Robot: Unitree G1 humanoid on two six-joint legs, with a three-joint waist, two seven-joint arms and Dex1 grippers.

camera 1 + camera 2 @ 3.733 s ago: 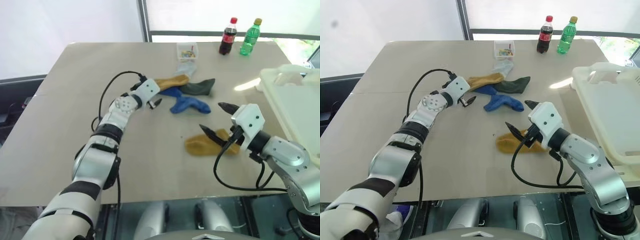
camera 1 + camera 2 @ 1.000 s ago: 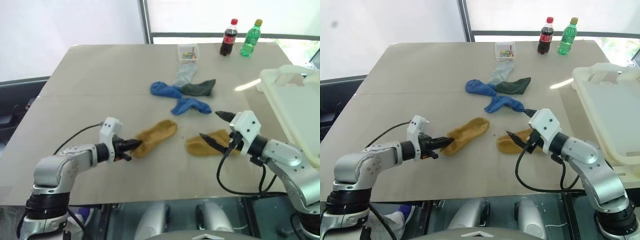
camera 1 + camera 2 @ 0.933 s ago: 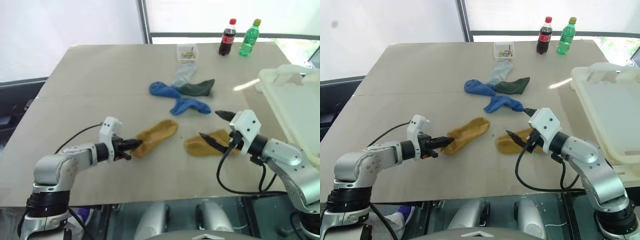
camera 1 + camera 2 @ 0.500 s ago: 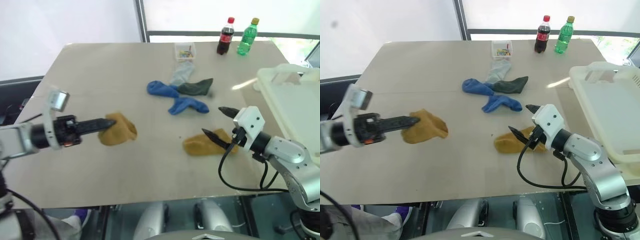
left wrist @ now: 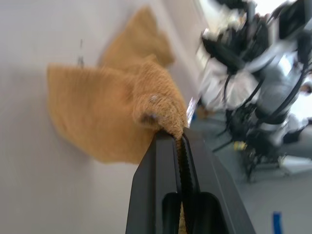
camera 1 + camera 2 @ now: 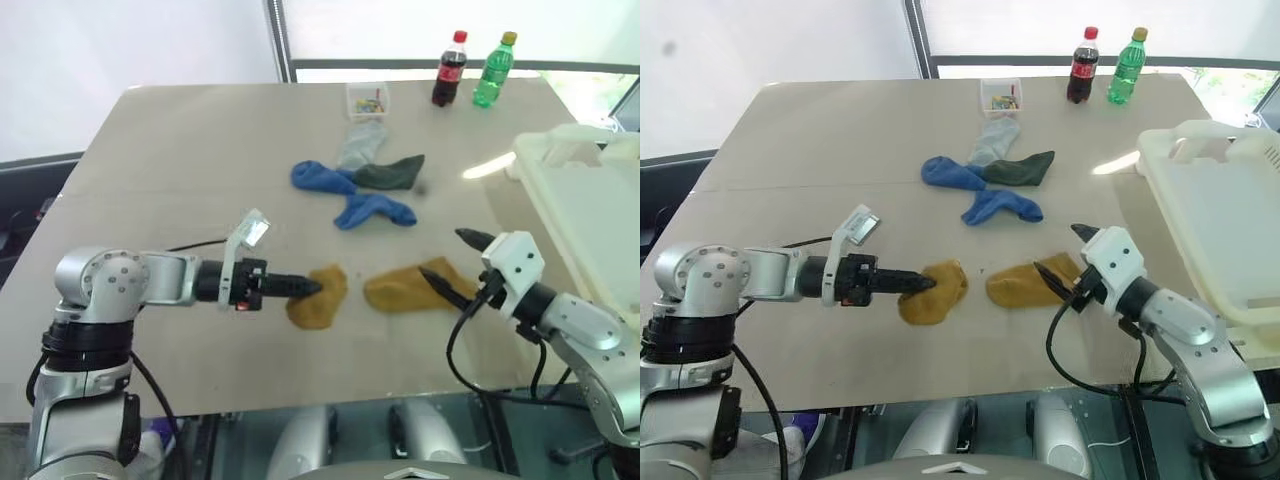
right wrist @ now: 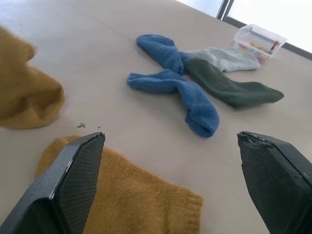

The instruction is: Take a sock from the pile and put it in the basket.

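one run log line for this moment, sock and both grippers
left gripper: shut on mustard sock, lifted | right gripper: open over second mustard sock | basket: no sock visible

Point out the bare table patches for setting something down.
Free: the broad beige table stretch left of the bright blue socks, and the near strip before the mustard-yellow socks. Crowded: the middle sock pile, and the right edge by the large white plastic basket.

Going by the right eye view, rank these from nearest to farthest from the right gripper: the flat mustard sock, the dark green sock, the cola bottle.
1. Flat mustard sock, on the table just beside the right gripper.
2. Dark green sock, in the pile mid-table.
3. Cola bottle, at the table's far edge.
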